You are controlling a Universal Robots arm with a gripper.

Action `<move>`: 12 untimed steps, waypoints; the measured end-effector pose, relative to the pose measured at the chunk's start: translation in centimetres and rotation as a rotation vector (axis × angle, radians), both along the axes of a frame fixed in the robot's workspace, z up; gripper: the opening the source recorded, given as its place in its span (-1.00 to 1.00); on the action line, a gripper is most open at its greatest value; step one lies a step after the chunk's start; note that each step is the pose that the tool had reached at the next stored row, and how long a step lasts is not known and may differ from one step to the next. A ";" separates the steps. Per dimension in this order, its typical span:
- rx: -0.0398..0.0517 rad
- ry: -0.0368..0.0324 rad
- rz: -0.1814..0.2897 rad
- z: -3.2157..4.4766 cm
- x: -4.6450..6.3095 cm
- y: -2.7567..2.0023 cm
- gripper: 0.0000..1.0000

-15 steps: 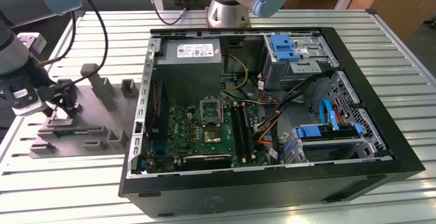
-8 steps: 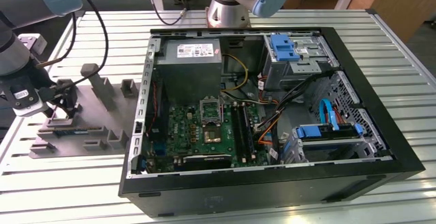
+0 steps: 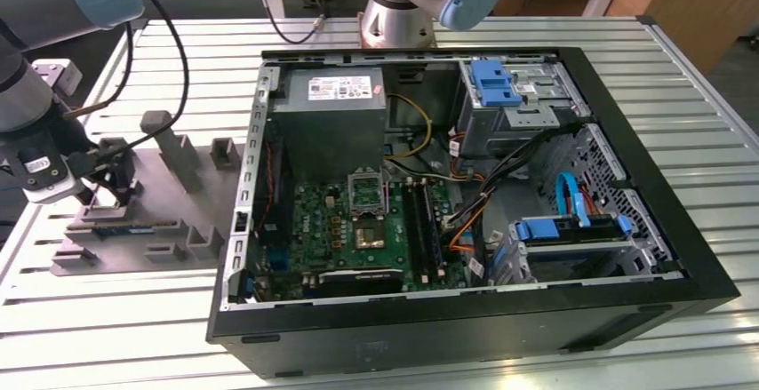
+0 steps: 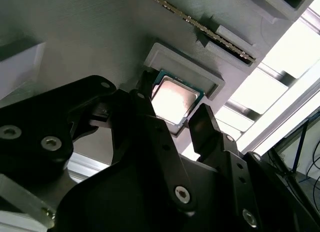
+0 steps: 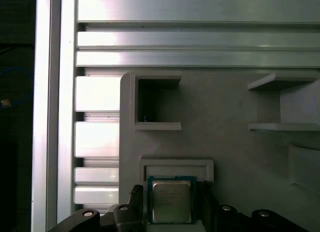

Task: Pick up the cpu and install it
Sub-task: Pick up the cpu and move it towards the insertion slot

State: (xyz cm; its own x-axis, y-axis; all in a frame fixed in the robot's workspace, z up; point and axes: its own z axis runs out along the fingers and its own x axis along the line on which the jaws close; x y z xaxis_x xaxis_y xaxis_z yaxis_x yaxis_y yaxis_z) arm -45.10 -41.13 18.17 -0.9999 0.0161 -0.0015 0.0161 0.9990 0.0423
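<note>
The cpu (image 5: 171,208), a small square chip with a silvery top and green rim, lies flat in a shallow recess of the grey plastic tray (image 5: 225,142). It also shows in the second wrist view as the cpu (image 4: 172,98). My gripper (image 5: 171,204) is low over it and open, one black finger (image 5: 137,202) on each side of the chip with narrow gaps showing. In the exterior view my gripper (image 3: 107,196) hangs over the tray (image 3: 155,230) at that view's left, covering the chip. The motherboard socket (image 3: 368,232) sits inside the open computer case.
The open computer case (image 3: 475,301) fills the middle and the exterior view's right, with a grey power-supply box (image 3: 338,119), cables and blue drive brackets (image 3: 570,228). Upright posts (image 3: 178,150) rise from the tray near my gripper. A memory stick (image 4: 210,34) lies in a tray slot.
</note>
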 end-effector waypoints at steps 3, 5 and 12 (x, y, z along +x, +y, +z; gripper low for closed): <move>0.0000 -0.0006 0.000 -0.11 0.0 0.00 0.12; 0.0000 -0.0009 0.000 -0.19 0.0 0.00 0.12; -0.0001 -0.0009 0.000 -0.22 0.0 0.00 -0.04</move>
